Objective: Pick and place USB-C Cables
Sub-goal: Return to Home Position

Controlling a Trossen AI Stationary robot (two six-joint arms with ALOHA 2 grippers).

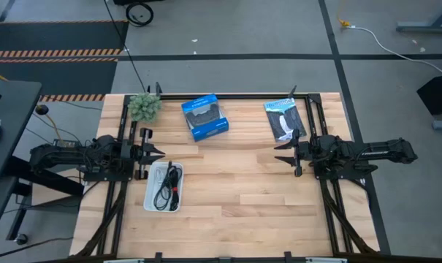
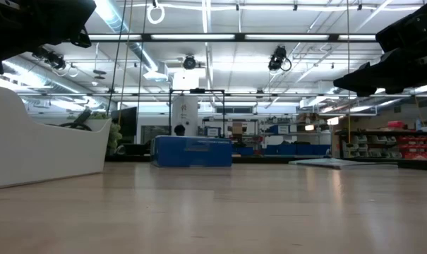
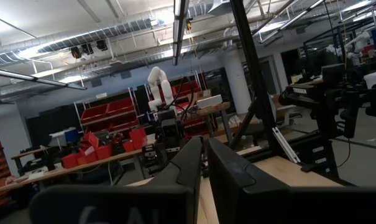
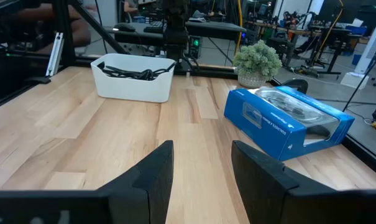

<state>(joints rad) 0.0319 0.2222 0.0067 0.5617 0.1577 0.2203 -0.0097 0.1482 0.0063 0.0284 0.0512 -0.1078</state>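
A white tray sits near the table's left side, and coiled black cables lie in it, one with a red tie. The right wrist view shows the same tray and black cables. I cannot make out a white cable against the tray. My left gripper hovers just beyond the tray's far end with its fingers shut and holds nothing. My right gripper hovers over the table's right half, open and empty, pointing toward the tray.
A blue box lies at the table's far middle. A black-and-white packet lies far right, close to my right gripper. A small green plant stands at the far left corner. Bare wood lies between the arms and toward the near edge.
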